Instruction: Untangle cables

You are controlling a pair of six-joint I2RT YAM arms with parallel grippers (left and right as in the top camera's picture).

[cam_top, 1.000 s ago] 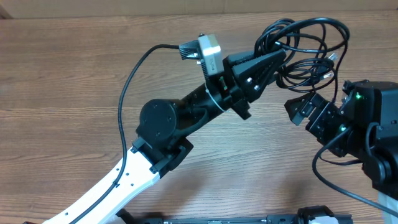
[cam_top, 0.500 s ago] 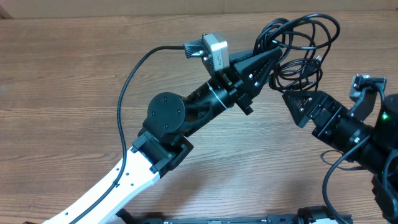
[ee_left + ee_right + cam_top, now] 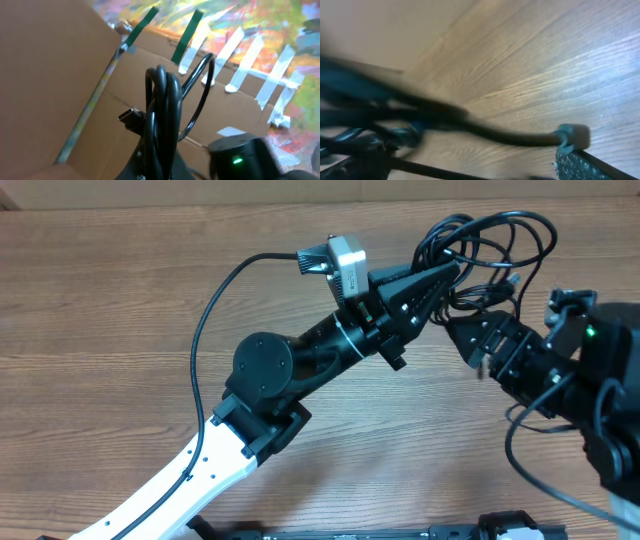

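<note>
Light wood-grain table (image 3: 100, 300). Cardboard wall (image 3: 45, 75) behind, with strips of green tape (image 3: 141, 27) and white tape (image 3: 235, 60). Multicoloured backdrop (image 3: 260, 15) above.

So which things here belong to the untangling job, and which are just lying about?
Job: cables, pinched by left gripper; right gripper, open beside them.
Not part of it: table; cardboard wall; tape strips.

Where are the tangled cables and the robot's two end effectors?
cables (image 3: 161, 115), left wrist view, middle of the bundle.
left end effector (image 3: 450, 272), overhead view, closed tips gripping the cables.
right end effector (image 3: 468, 340), overhead view, between its open fingers.
</note>
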